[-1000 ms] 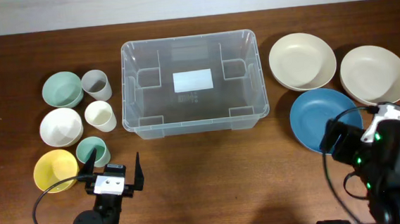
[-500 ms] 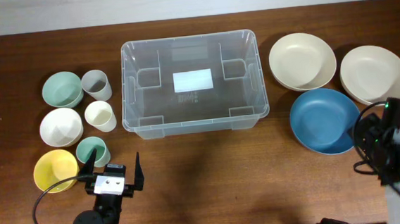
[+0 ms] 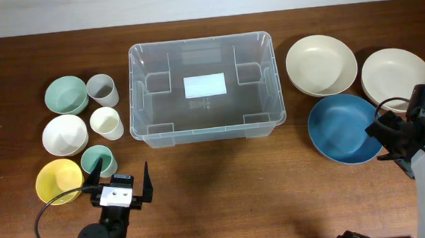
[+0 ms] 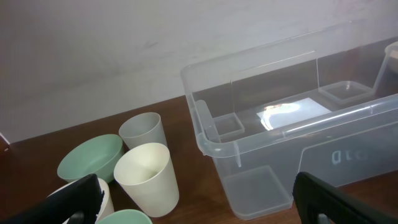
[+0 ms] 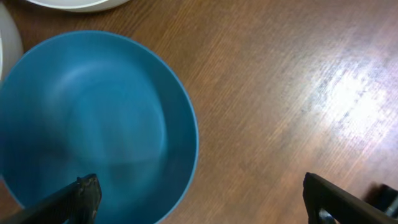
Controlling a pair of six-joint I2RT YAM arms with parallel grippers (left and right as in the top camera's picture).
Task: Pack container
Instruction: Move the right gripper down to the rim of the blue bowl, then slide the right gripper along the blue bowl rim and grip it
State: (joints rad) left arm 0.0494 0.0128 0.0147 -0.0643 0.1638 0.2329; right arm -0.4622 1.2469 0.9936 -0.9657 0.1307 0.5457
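Dark wooden tabletop carries an empty large clear rectangular plastic container (image 3: 203,86). Right of it, the right gripper (image 5: 205,198) gapes wide above a round blue bowl (image 3: 344,128); the left gripper (image 3: 123,179), equally wide, hangs off its front-left corner. A shallow rim pinch could drop the bowl.

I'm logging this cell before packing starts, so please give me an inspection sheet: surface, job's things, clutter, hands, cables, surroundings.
Surface: brown wooden table, no spills seen.
Job's things: clear tub upright at centre, nothing in it, white label on its base.
Clutter: left of the tub, green bowl, white bowl, yellow bowl, grey cup, cream cup, teal cup; right of it, two cream bowls and blue bowl.
Hands: left hand open, empty, beside the teal cup; right hand open, empty, at the blue bowl's rim.
Cables: black cable loops behind the left hand.
Surroundings: white wall behind the table.
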